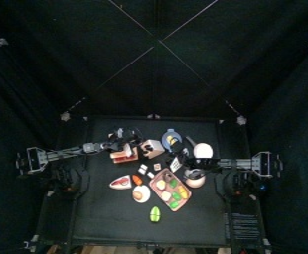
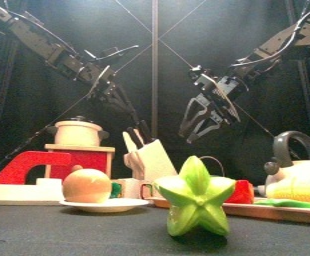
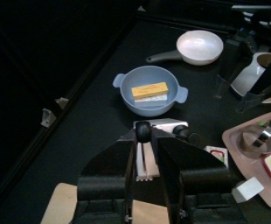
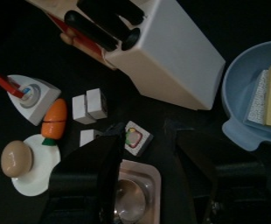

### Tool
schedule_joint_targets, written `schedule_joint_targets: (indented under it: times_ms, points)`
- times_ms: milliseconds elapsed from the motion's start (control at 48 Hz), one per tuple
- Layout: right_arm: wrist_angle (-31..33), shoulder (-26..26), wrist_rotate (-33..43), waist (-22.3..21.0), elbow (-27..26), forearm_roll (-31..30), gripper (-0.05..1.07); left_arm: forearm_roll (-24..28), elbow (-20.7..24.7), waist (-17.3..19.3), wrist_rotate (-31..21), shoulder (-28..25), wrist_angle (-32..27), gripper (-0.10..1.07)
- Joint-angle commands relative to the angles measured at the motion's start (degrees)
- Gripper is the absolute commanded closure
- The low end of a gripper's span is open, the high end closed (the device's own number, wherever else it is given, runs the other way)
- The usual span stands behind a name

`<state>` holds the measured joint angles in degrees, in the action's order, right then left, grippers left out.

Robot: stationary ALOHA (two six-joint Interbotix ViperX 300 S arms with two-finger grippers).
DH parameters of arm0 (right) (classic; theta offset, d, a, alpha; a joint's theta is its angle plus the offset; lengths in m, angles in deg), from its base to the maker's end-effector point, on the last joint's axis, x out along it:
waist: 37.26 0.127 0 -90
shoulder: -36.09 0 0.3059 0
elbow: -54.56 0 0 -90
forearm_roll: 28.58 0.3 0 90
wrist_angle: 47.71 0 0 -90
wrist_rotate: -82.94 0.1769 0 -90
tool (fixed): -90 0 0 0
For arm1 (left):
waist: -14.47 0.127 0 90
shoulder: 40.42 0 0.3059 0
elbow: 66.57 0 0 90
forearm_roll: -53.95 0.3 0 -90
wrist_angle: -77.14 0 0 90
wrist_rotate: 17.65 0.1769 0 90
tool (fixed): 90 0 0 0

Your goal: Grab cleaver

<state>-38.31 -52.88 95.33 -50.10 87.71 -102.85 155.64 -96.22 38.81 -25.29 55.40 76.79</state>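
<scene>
My left claw [image 3: 142, 166] hangs over the knife block [image 4: 162, 48], with a black handle [image 3: 142, 132] right in its gap. I judge this is the cleaver, stored at a slant, its handle leaning toward my left claw. I cannot tell if I grip it already. My right claw [image 2: 205, 118] waits spread and empty beside it.

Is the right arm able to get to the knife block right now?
Probably not easily. The right gripper hangs beside the knife block with clear air between, but the left gripper sits close over the block's handles, so the two would likely bump.
</scene>
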Motion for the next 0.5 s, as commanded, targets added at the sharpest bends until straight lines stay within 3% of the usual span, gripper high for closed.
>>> schedule_joint_targets:
  times_ms: [0,479]
  points:
    - [-0.18,-0.70,-0.09,0.00,-0.88,-0.09,0.24,0.00,0.26,-0.09,0.00,2.20,-0.62,0.41]
    - [-0.18,-0.70,-0.09,0.09,-0.97,-0.09,0.24,0.00,-2.81,-0.53,-0.09,12.39,-2.37,0.41]
